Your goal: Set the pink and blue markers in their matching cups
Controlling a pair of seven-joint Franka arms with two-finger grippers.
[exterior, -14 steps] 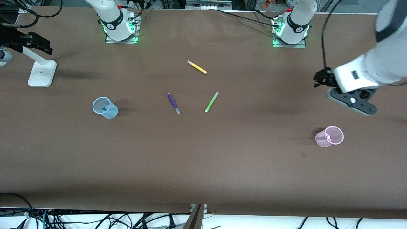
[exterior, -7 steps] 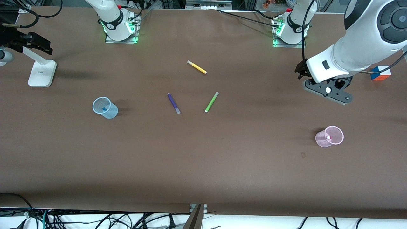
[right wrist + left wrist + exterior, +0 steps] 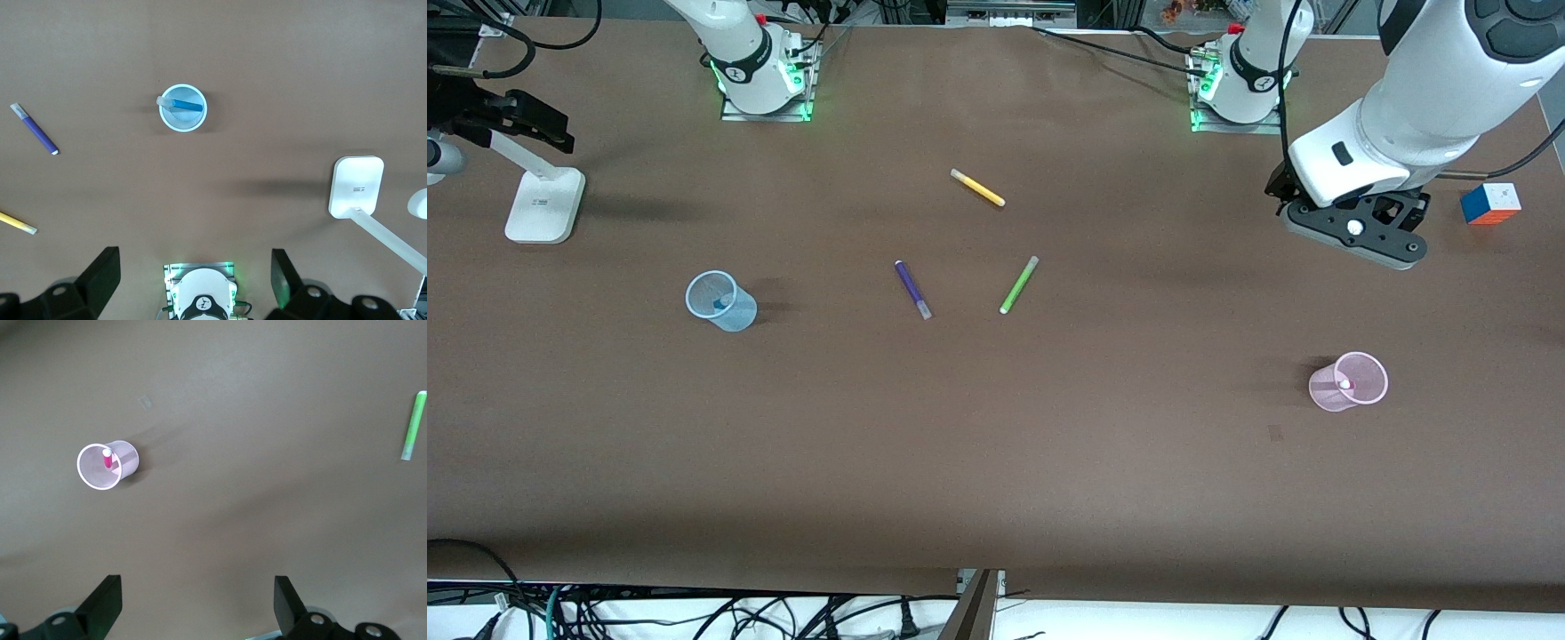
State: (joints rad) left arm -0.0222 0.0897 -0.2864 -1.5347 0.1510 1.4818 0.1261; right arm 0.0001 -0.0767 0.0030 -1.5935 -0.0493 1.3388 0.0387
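The pale pink cup (image 3: 1323, 391) stands toward the left arm's end of the table with the pink marker (image 3: 1345, 385) upright inside it. In the left wrist view the cup (image 3: 127, 457) and the marker (image 3: 107, 461) show again. The pale blue cup (image 3: 740, 314) stands toward the right arm's end with the blue marker (image 3: 718, 305) in it. In the right wrist view this cup (image 3: 165, 120) and its marker (image 3: 187, 105) show again. My left gripper (image 3: 197, 610) is open and empty, high over the table between its base and the pink cup. My right gripper (image 3: 193, 283) is open and empty, high over the table.
A purple pen (image 3: 912, 289), a lime-green pen (image 3: 1018, 284) and a yellow pen (image 3: 977, 188) lie mid-table. A colour cube (image 3: 1490, 204) sits near the left arm's end. A white stand (image 3: 544, 206) is at the right arm's end.
My left arm has drawn back toward its base, away from the pink cup, uncovering the colour cube. Cups, markers and pens have not moved.
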